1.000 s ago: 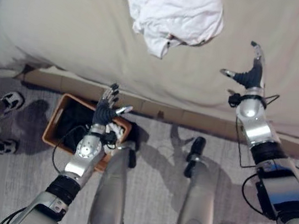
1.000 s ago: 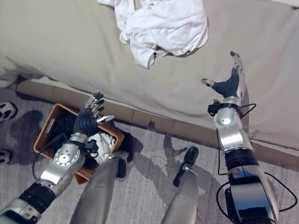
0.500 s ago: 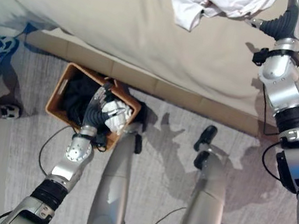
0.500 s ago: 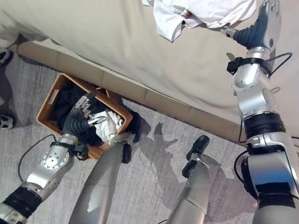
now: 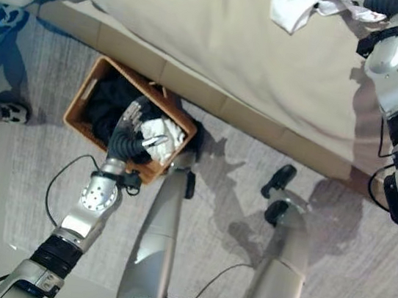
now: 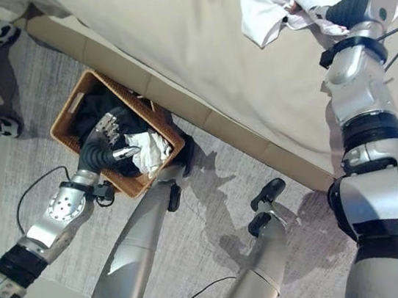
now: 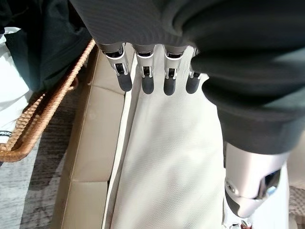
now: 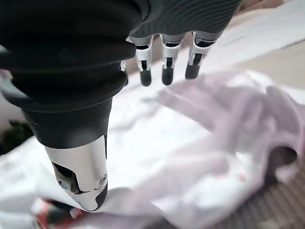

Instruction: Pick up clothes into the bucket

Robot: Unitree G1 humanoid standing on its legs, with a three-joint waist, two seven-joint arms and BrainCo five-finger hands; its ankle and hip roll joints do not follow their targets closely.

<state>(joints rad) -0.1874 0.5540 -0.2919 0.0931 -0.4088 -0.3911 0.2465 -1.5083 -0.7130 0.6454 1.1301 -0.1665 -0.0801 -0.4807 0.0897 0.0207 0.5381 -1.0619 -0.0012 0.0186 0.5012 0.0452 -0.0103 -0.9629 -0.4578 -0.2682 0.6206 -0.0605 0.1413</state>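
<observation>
Right robot hand (image 8: 76, 157) now over shirt (image 8: 200, 143)

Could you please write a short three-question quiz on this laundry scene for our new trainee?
1. True or false: the white garment lies on the bed.
2. Which robot hand is at the white garment? A) left robot hand B) right robot hand
3. Fill in: the wicker basket stands on the ______ beside the bed, already holding dark and white clothes.

Key:
1. True. It sits on the beige cover near the far edge of the eye views.
2. B. The right wrist view shows its fingers straight above the cloth, not curled round it; the left robot hand is over the basket.
3. Floor.
</observation>
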